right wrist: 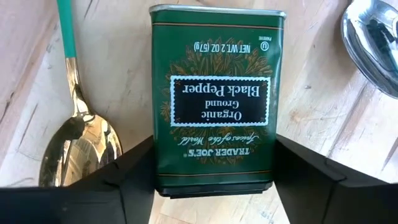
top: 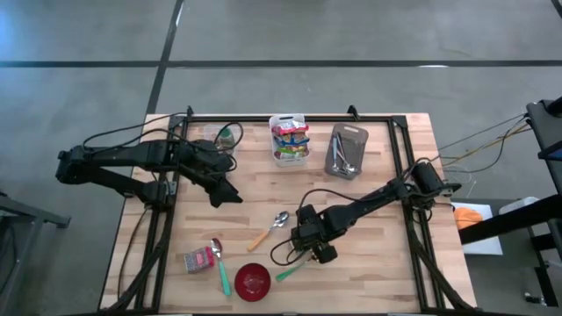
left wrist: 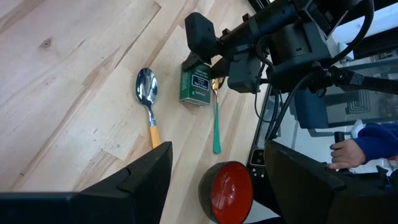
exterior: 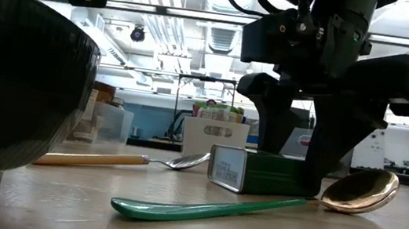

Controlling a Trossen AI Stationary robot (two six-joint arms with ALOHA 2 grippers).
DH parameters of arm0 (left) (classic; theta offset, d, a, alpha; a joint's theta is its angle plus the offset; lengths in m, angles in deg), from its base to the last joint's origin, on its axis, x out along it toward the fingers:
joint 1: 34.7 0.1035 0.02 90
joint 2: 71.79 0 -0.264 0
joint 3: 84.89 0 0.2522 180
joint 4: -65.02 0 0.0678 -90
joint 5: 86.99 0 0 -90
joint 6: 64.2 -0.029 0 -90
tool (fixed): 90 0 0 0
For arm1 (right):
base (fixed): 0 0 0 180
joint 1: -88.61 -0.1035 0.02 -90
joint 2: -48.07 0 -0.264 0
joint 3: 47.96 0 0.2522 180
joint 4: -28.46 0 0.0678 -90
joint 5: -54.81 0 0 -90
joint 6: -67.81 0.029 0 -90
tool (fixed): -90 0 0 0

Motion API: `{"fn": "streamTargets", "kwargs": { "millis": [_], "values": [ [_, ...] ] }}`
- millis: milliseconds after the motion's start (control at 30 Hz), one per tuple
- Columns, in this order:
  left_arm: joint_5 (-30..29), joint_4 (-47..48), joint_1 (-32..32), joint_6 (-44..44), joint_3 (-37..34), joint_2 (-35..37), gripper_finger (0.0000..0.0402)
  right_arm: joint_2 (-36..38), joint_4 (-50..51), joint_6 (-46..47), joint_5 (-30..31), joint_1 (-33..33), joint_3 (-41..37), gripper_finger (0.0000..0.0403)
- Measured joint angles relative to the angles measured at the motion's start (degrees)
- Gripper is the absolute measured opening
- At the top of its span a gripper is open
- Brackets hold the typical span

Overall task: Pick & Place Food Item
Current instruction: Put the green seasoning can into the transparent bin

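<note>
The left gripper (top: 230,195) hangs over bare wood at the table's left-middle, its fingers (left wrist: 146,180) spread with nothing between them. Behind it, near the back edge, sits a small jar (top: 226,137). Down at the front left lies a pink packet (top: 198,260) with a green-handled spoon (top: 219,263) just beside it, then a red bowl (top: 253,281) at the front edge. An orange-handled spoon (top: 268,230) lies toward the middle, and a white basket (top: 289,140) of snack packs stands at the back with a grey tray (top: 346,151) of cutlery to its right.

The right gripper (top: 316,247) is down on the table right of the bowl, its fingers (right wrist: 134,171) set on either side of the pepper tin (right wrist: 213,99) (green, lying flat on the wood); they have clamped it. A gold spoon (right wrist: 79,134) with a teal handle lies just beside the tin. In the room beyond, a person's hand (left wrist: 345,152) shows.
</note>
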Motion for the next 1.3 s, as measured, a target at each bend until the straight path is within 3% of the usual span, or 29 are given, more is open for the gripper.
{"fn": "streamTargets", "kwargs": {
  "millis": [367, 667, 967, 1300],
  "values": [
    [0.0, 0.0, 0.0, 1.1, 0.0, 0.0, 0.0258, 0.2, 1.1, 0.6, 0.0, 0.0, 0.3, 0.0255],
    [2.0, -2.5, 0.5, 15.5, 0.0, -0.7, 0.0258, 5.2, 8.6, -2.9, 0.2, 0.0, 4.7, 0.0255],
    [14.6, -14.2, 2.7, 24.1, 0.0, -10.9, 0.0258, 8.5, 16.7, -10.4, 3.6, 0.0, 17.8, 0.0255],
    [27.2, -37.0, 3.0, 32.0, 0.3, -20.8, 0.0258, 8.5, 19.0, -12.1, 8.9, 0.5, 26.4, 0.0255]
  ]
}}
